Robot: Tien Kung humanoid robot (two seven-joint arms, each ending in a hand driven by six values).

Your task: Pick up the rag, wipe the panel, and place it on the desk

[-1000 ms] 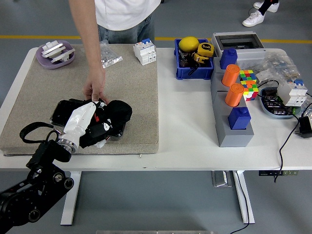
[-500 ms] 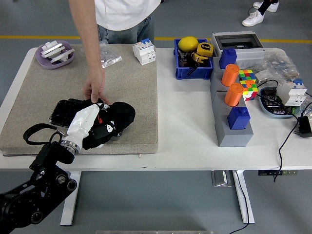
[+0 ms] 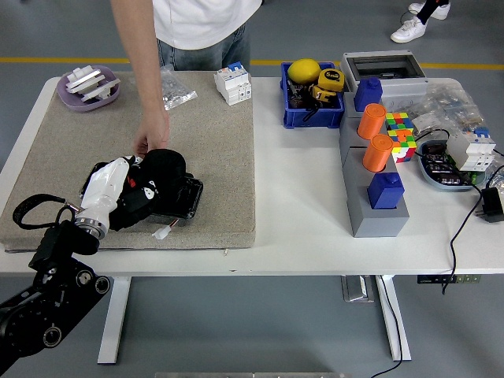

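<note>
The robot's left hand point(image 3: 106, 189), white-shelled on a black arm, is lying over a bunched black rag point(image 3: 153, 179) and appears to be curling round its near edge, though I cannot see the fingertips clearly; the rag is sitting on top of a dark glossy panel point(image 3: 183, 198), which is resting on a beige mat point(image 3: 213, 150) on the white table point(image 3: 299, 205); a person's hand point(image 3: 148, 135) is reaching down from the far side and touching the panel's far edge, seemingly steadying it. Compared with a moment ago, the hand and rag are now further left, and the panel's right end is showing bare where cloth was covering it; I judge this to be a wiping stroke in progress, with the putting-down still to come. The right arm is out of view.
</note>
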